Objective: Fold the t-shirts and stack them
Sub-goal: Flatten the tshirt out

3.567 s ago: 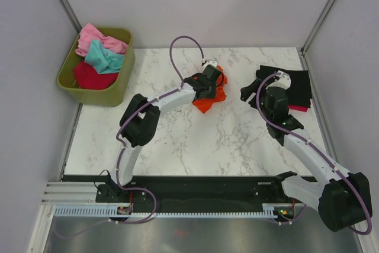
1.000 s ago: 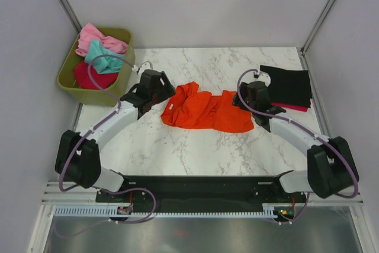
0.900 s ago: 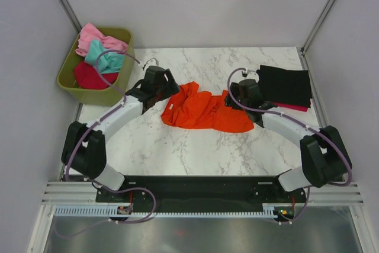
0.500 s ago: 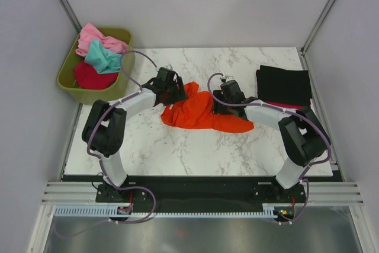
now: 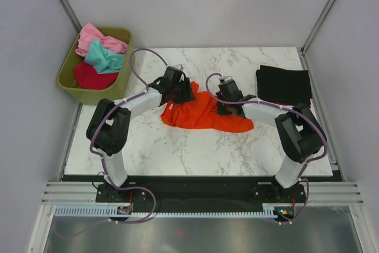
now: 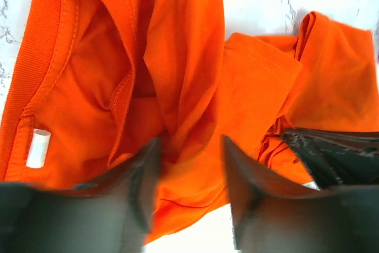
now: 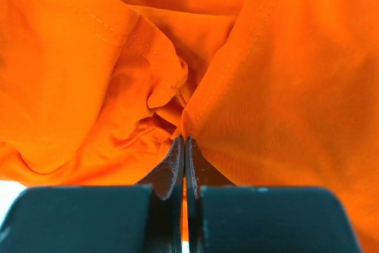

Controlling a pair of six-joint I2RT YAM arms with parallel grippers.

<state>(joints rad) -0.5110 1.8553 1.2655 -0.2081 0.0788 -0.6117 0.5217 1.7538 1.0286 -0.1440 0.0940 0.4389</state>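
Orange t-shirt (image 5: 204, 114): lies crumpled and partly spread on the marble tabletop (image 5: 177, 152), about midway between the left and right edges and a little nearer the far edge than the near one.
Collar (image 6: 41, 57): ribbed, turned toward the left side of the left wrist view, with 1 white tag (image 6: 38, 148) sewn inside it.
Left gripper (image 5: 188, 92): at the shirt's far-left part. In its own camera the 2 fingers stand spread apart (image 6: 189, 143), straddling a raised fold of orange cloth; whether the tips touch the cloth cannot be told.
Right gripper (image 5: 220, 103): at the shirt's far-right part, near the left gripper. In its own camera the 2 fingers are pressed together (image 7: 183, 143), pinching a thin ridge of orange cloth where 2 folds meet.
Black t-shirt (image 5: 284, 85): folded flat by the far right corner, well apart from the orange one.
Bin (image 5: 89, 96): olive green, just off the far left corner of the tabletop.
Bin contents: 3 bunched shirts, the pink t-shirt (image 5: 98, 38) farthest back, the teal t-shirt (image 5: 105, 59) in the middle, the dark red t-shirt (image 5: 92, 76) nearest.
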